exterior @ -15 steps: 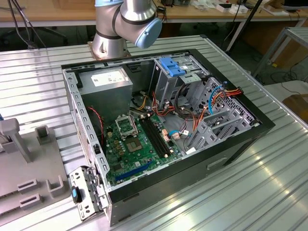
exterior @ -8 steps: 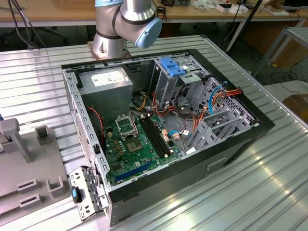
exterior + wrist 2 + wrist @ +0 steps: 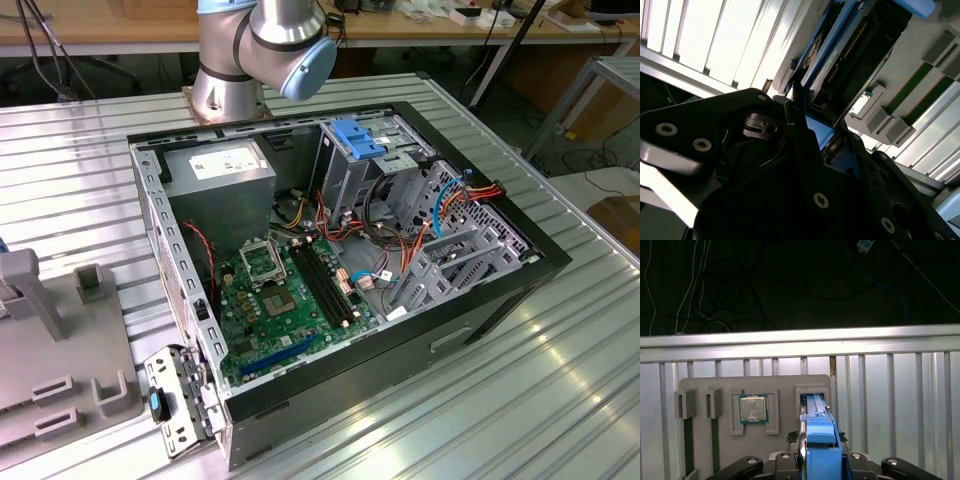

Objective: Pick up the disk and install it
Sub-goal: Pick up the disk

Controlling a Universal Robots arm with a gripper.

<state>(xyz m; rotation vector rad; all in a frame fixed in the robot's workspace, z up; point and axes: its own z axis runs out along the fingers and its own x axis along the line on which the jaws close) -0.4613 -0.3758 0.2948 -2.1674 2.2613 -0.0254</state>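
Note:
The disk stands on edge in a slot of the grey fixture tray, its bright blue carrier rail facing the first wrist view. In the second wrist view the disk shows its dark body and connector edge between blue rails. My gripper sits astride it with a finger pressed against each side, so it looks shut on the disk. The black gripper body covers the near end of the disk. In the exterior view the open computer case lies on the ribbed table.
The fixture tray lies at the exterior view's left, beside the case. A processor chip and green memory sticks also sit in the tray. Inside the case are a grey drive cage, a blue bracket and loose cables.

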